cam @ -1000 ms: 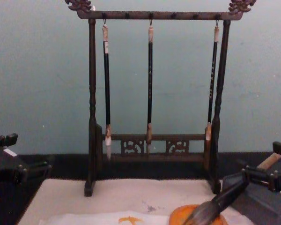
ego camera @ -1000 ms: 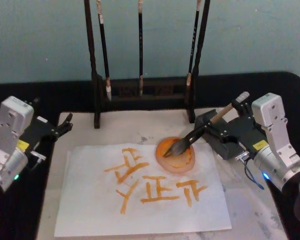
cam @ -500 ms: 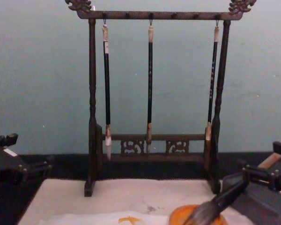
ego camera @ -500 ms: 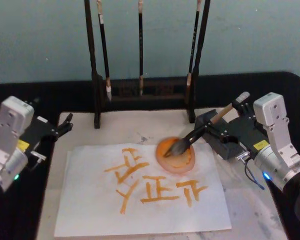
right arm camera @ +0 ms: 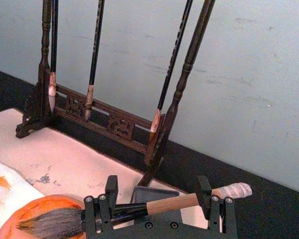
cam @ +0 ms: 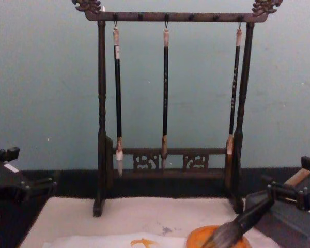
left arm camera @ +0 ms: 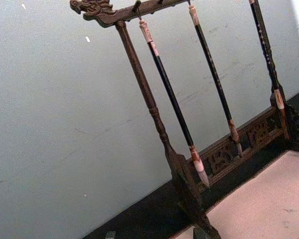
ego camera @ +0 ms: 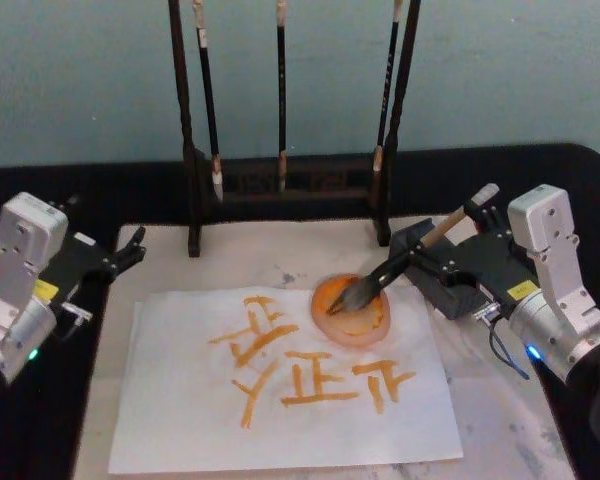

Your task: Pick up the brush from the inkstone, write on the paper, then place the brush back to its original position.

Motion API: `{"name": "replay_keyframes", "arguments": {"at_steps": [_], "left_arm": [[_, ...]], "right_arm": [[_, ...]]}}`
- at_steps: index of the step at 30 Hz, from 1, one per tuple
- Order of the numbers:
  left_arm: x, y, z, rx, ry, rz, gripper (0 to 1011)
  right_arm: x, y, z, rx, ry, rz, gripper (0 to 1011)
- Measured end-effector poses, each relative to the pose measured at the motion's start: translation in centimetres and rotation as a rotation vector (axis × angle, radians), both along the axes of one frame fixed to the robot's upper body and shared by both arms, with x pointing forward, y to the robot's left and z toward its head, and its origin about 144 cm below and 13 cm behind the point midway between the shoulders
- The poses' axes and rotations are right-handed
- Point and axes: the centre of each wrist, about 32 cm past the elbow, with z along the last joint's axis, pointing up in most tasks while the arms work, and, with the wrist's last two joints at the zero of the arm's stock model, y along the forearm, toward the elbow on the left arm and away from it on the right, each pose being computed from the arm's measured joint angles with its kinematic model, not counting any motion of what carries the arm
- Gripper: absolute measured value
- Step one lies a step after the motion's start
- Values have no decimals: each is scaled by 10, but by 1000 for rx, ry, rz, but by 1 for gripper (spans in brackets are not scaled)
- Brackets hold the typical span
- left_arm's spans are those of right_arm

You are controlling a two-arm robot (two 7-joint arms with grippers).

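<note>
Head view: right gripper (ego camera: 432, 262) is open, brush (ego camera: 405, 260) lies on inkstone (ego camera: 352, 311).

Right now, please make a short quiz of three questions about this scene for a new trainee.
1. True or false: the right gripper holds the brush by its handle.
2. Where do the brush's bristles rest? A. on the orange dish B. on the bare mat C. on the rack
3. How many thin brushes hang on the rack?

Key: 1. False. 2. A. 3. Three. The left gripper is idle at the mat's far left corner, off the paper.
</note>
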Motion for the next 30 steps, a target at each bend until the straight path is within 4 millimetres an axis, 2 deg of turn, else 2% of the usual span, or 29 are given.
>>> {"name": "replay_keyframes", "arguments": {"at_steps": [30], "left_arm": [[0, 0, 0, 0, 0, 0, 1010]], "right_arm": [[0, 0, 0, 1, 2, 1, 1000]]}}
